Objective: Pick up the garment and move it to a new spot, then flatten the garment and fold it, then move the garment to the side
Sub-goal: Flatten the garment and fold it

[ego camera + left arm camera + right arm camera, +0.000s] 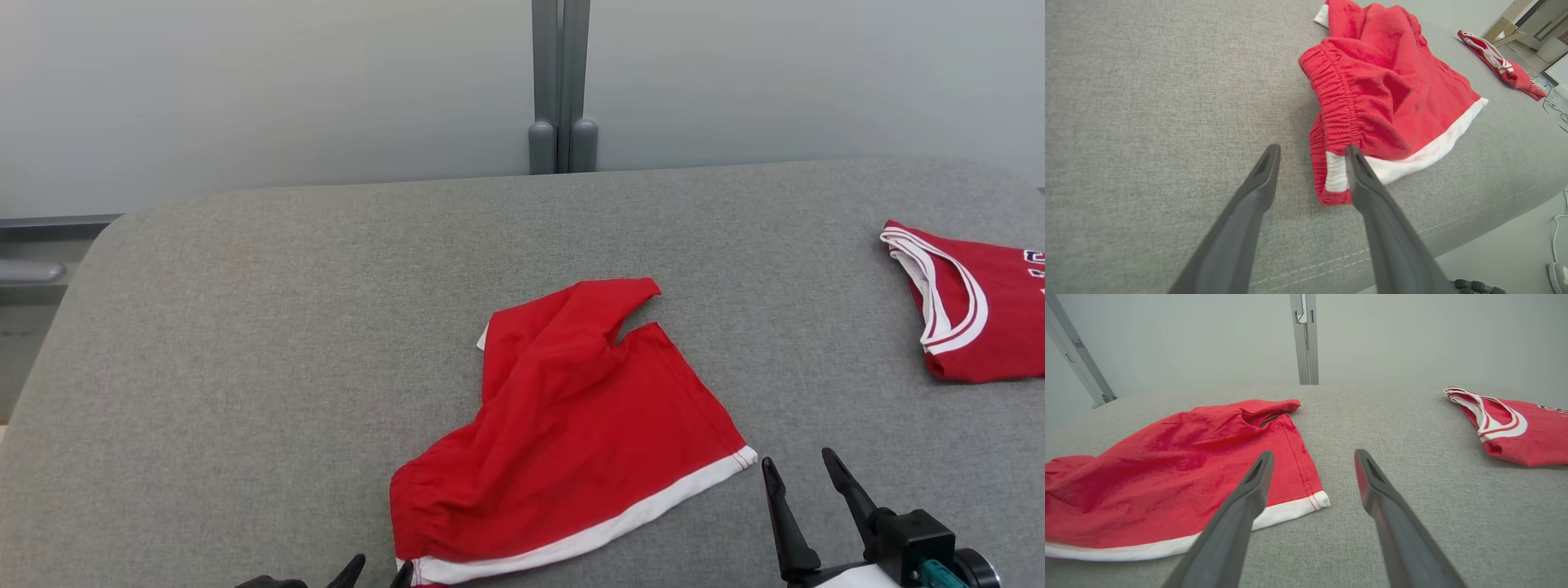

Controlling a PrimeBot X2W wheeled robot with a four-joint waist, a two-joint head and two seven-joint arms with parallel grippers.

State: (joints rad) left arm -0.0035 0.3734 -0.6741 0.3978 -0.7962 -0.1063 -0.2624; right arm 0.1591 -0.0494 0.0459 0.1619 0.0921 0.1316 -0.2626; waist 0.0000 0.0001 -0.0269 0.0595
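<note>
- Red shorts lie crumpled on the grey padded table, near its front edge and a little right of centre in the head view.
- The elastic waistband is bunched at the lower left, the white side stripe runs along the near side, and one leg is folded over at the top.
- Left gripper sits low at the near corner of the shorts, jaws apart with nothing clamped.
- In the left wrist view, the white corner of the shorts lies right beside one dark finger; whether they touch, I cannot tell.
- Right gripper hovers just off the right end of the stripe, jaws wide apart and empty, over bare table.
- A red jersey with white trim lies well apart on the table's far right.
</note>
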